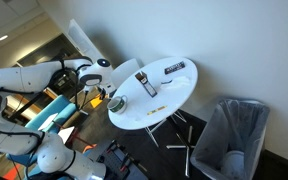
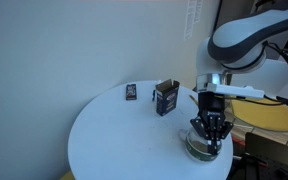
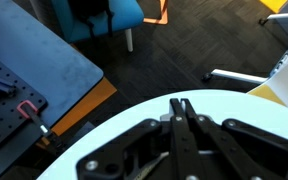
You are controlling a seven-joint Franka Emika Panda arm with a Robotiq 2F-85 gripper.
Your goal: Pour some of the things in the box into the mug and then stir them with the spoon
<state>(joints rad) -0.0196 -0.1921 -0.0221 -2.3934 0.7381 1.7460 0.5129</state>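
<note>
Bearing surface: round white worktop (image 2: 114, 140), mug (image 2: 191, 151) at its edge.
Arm (image 2: 249, 40): white, hanging over the mug.
Box (image 2: 165, 98): dark, upright, near the mug, not touching it.
Fingers (image 3: 176, 130): nearly together, tips at the mug's rim; grip on anything unclear.

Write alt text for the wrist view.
Black gripper, jaws nearly shut, pointing down over the edge of a round white table. Past the table edge are dark carpet, a blue panel at the left and a blue chair at the top.
</note>
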